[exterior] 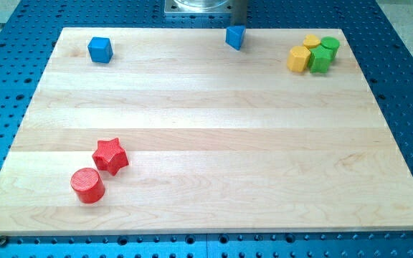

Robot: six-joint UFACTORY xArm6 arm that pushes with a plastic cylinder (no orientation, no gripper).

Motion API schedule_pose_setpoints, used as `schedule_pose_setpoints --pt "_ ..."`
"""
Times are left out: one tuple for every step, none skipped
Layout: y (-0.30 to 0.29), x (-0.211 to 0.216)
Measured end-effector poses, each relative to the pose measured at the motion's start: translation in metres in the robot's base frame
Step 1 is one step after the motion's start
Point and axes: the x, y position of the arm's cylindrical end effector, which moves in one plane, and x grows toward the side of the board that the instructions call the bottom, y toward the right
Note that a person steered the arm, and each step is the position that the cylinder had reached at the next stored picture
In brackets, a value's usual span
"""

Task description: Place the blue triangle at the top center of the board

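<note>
The blue triangle [235, 36] sits at the top centre of the wooden board [206, 115], close to its top edge. The dark rod comes down from the view's top just above the triangle. My tip [239, 26] is right at the triangle's top side, touching it or nearly so; the very end is partly hidden behind the block.
A blue cube [100, 49] lies at the top left. Two yellow blocks [299, 59] [312, 41] and two green blocks [321, 60] [330, 46] cluster at the top right. A red star [110, 155] and a red cylinder [87, 185] lie at the bottom left.
</note>
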Motion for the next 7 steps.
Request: schedule_pose_setpoints --pt "0.032 0.004" --pt "0.04 0.021" --pt "0.002 0.025" --pt "-0.018 0.014" --pt "-0.018 0.013" --pt "-0.015 0.009" --pt "-0.054 0.008"
